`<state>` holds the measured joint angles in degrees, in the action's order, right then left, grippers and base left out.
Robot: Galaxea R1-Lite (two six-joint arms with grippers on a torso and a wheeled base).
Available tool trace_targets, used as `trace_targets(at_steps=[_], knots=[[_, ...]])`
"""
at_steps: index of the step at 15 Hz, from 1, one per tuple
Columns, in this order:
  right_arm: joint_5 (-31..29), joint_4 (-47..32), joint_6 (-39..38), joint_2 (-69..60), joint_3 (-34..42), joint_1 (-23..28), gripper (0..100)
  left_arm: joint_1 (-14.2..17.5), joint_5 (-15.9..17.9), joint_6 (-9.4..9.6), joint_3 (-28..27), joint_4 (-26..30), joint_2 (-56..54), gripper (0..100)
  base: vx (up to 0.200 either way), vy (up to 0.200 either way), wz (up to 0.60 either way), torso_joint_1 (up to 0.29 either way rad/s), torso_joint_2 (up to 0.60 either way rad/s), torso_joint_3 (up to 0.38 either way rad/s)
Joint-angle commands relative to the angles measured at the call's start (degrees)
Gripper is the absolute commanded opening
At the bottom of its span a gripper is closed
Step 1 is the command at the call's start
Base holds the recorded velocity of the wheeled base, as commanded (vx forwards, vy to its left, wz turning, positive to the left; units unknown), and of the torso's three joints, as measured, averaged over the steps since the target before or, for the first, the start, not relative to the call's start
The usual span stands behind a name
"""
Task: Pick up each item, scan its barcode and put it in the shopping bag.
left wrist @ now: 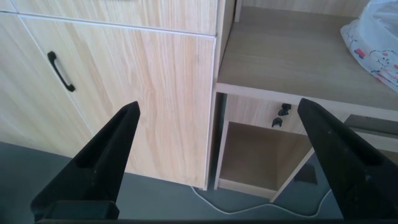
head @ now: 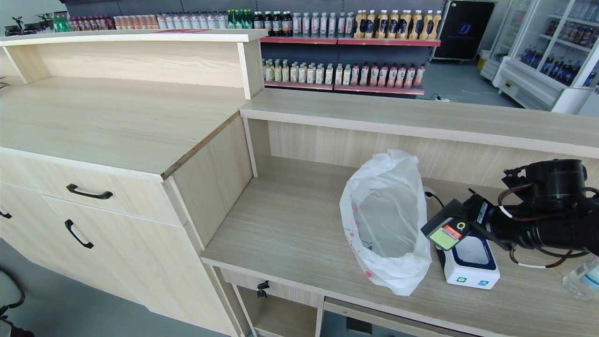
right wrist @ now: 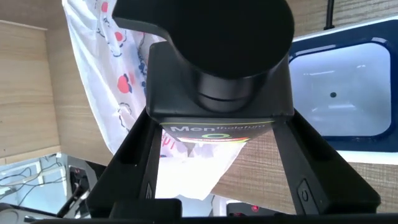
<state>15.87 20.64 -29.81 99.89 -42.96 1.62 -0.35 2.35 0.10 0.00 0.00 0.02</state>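
Note:
My right gripper (head: 464, 216) is shut on a black bottle (head: 447, 230) with a green and red label, held on its side just above the counter. It hangs between the white plastic shopping bag (head: 383, 220) and the white and blue barcode scanner (head: 470, 267). The right wrist view has the fingers (right wrist: 140, 168) clamped on either side of the bottle (right wrist: 217, 62), with the scanner (right wrist: 339, 87) and the bag (right wrist: 115, 74) beneath. The bag lies open on the lower counter. My left gripper (left wrist: 217, 162) is open, low beside the cabinet front, with nothing between its fingers.
A clear water bottle (head: 582, 278) lies at the counter's right edge. A raised ledge (head: 421, 119) runs behind the lower counter (head: 290, 224), and a taller cabinet (head: 117, 126) with drawers stands to the left. A scanner cable (head: 435, 196) trails behind the bag.

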Motion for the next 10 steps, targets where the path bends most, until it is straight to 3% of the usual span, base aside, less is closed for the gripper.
trace_targets(at_steps=[1,8,10], knots=[[-0.05,0.02,0.01,1.18,-0.02,-0.65,0,0.0,0.02,-0.01,0.0,0.0,0.06,100,0.0,0.0,0.0,0.0,0.0,0.0],[-0.23,0.02,1.33,-0.31,0.07,-1.27,0,0.0,0.02,-0.01,0.0,0.0,0.06,100,0.0,0.0,0.0,0.0,0.0,0.0],[-4.18,0.02,11.26,-6.46,1.21,-1.97,0,0.0,0.02,-0.01,0.0,0.0,0.06,100,0.0,0.0,0.0,0.0,0.0,0.0]])
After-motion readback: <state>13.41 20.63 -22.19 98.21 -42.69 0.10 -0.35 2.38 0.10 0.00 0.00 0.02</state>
